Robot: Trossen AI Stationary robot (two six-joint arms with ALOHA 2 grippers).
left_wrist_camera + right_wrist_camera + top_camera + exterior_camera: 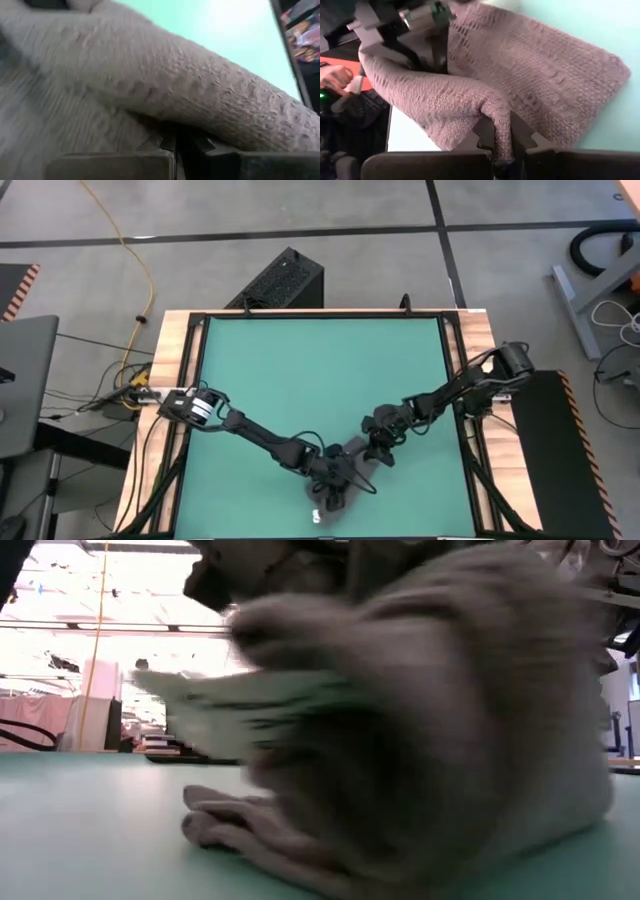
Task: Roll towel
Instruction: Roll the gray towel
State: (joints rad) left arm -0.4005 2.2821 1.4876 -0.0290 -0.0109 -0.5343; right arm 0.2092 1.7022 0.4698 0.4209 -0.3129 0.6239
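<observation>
The dark grey towel (pixel 348 450) lies bunched near the middle of the green mat's (pixel 320 370) near edge. Part of it is raised off the mat and part rests there in folds (pixel 230 825). My left gripper (pixel 335 492) reaches in from the table's left and is shut at the towel's near part. My right gripper (pixel 378 452) reaches in from the right and is shut on a ridge of the cloth (pixel 502 117). In the right wrist view the left gripper (pixel 427 17) stands above the towel's lifted edge (pixel 380 65). My left gripper is shut with the towel's cloth (pixel 165 120) lying right over its fingertips (pixel 167 142). The cloth hides the exact place of hold. The fingers slant down from the table's left, and the towel rises toward them, off the mat. My right gripper pinches a raised fold of the towel (pixel 501 125) between its two fingers (pixel 485 131). It comes slanting down from the table's right. The fold stands up as a narrow ridge. Beyond it the towel spreads flat on the mat (pixel 560 65).
A wooden frame (pixel 180 380) borders the mat. A black box (pixel 283 280) stands beyond the far edge. The mat's far half shows bare green. Cables run along the table's left side (pixel 130 380).
</observation>
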